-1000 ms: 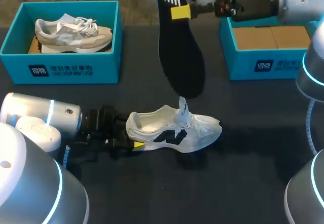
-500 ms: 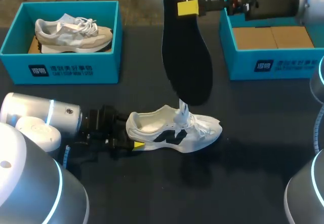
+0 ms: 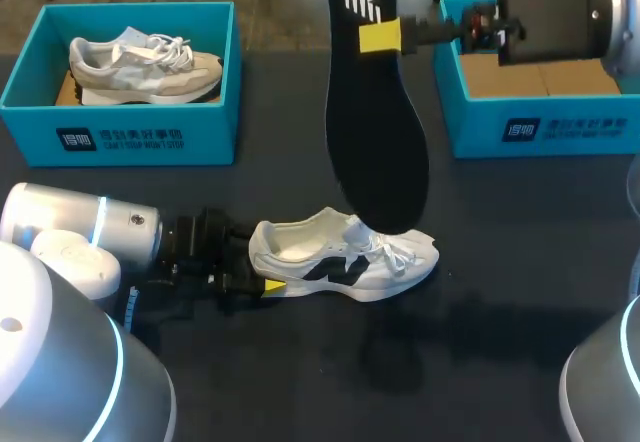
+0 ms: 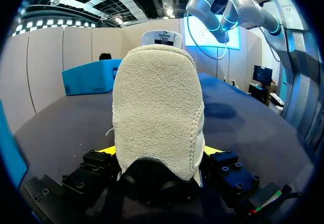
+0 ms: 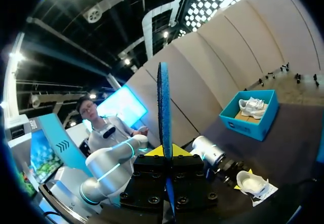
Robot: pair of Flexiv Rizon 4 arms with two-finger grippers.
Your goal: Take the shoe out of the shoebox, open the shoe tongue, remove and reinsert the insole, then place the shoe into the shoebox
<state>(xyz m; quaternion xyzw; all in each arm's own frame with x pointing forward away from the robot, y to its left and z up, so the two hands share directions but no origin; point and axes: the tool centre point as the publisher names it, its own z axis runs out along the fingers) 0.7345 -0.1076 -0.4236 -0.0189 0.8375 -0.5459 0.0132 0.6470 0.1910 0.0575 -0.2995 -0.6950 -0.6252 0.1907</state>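
The black insole [image 3: 375,132] hung toe-down in the air, its lower end well above the white sneaker [image 3: 340,257]. The right tool [image 3: 385,37] was clamped on it near the heel end, one yellow tip flat against the face. From the right wrist the insole appeared edge-on, a thin blade pinched between the closed fingers.

The sneaker lay on its sole on the dark counter [image 3: 500,292], toe toward the right arm. Its heel sat in the left tool [image 3: 265,284], and from that wrist the yellow tips pressed both sides of the heel cup.

I judged the insole to be out and reinsertion to be the step in hand. To do it well, the toe end probably needed to come down to the collar opening [image 3: 295,242]. It would then tilt so its tip aimed forward under the tongue, and slide in at a shallow angle rather than drop straight down. The grip near the heel end left a long free length that could flex or swing, so a slow descent looked wise. The left tool's hold on the heel had to stay firm against that push.

The empty shoebox [image 3: 540,132] stood well apart behind the right arm. Another shoebox [image 3: 120,137] holding a grey sneaker [image 3: 145,62] stood at the far left.
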